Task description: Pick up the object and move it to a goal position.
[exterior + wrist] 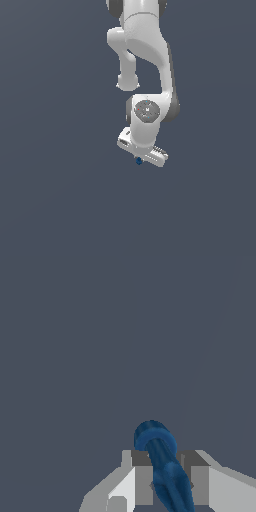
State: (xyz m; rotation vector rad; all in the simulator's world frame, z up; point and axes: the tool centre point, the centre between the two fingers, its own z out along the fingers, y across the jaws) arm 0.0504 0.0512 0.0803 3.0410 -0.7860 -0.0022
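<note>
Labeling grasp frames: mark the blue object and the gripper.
blue object [162,466], wrist view: on its shaft between the fingers.
blue object [139,161], exterior view: visible tip.
gripper [167,478], wrist view: midway between fingertips.

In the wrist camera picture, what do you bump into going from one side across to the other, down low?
Pale gripper finger → dark blue object → other gripper finger. The gripper has the object squeezed between them.

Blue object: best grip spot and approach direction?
Grip the blue object across its narrow shaft, just behind the rounded bulbous end, jaws closing from both long sides. It is elongated, so the width suits the pads and the thicker end resists sliding out. The gripper appears to straddle it there already.
</note>
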